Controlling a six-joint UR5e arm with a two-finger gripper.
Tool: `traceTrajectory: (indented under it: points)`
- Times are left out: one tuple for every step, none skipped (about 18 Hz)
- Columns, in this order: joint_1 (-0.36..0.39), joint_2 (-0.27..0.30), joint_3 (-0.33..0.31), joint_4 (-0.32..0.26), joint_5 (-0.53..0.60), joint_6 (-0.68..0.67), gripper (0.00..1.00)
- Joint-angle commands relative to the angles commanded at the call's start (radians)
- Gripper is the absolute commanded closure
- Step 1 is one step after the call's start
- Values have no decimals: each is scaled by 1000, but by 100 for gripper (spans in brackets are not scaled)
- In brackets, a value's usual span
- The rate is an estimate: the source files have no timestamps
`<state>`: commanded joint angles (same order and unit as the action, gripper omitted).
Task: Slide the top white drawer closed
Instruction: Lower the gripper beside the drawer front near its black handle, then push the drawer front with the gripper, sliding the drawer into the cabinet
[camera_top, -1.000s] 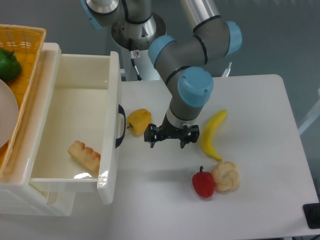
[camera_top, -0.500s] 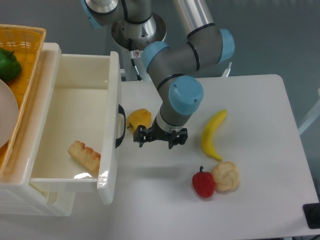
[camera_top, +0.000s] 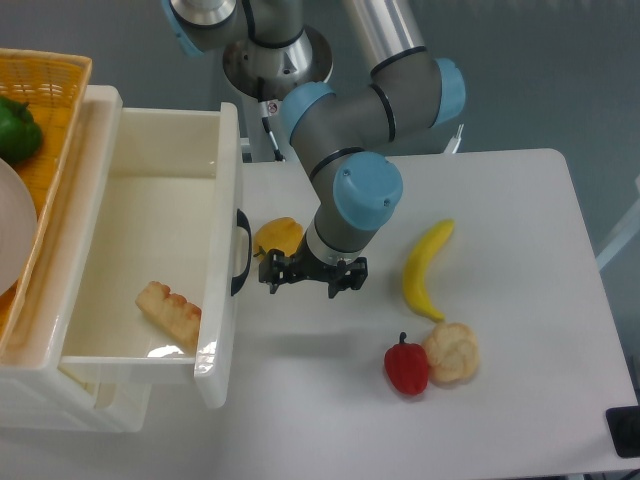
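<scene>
Hovering near the black handle (camera_top: 241, 252), the gripper (camera_top: 301, 276), fingers spread, needed to press the top white drawer (camera_top: 222, 200) shut.

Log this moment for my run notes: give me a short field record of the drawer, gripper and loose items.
drawer: top white drawer pulled open, black handle facing the gripper
drawer contents: one pale ridged food piece
gripper: gripper near the handle, apart from it, holding nothing
beside gripper: yellow pepper
on table: banana, red pepper, cauliflower
basket: orange wicker basket, green pepper inside
</scene>
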<state>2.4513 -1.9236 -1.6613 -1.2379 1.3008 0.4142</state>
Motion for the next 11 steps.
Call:
traceTrajectory:
  points:
    - [-2,0,0,0,0,0,0]
    - [-2,2,0,-2,-2,0,0]
    - [-3,2,0,0,-6,0,0]
    - [-5,2,0,0,-11,0,0]
    - [-11,3,2,0,-17,2,0]
    - [-12,5,2,0,-17,2,0]
    - [-12,11,2,0,-17,2,0]
    - [-12,14,0,0,-23,2,0]
    - [-12,15,0,0,-31,2,0]
    - [-14,17,0,0,-35,2,0]
    - [-18,17,0,0,-38,2,0]
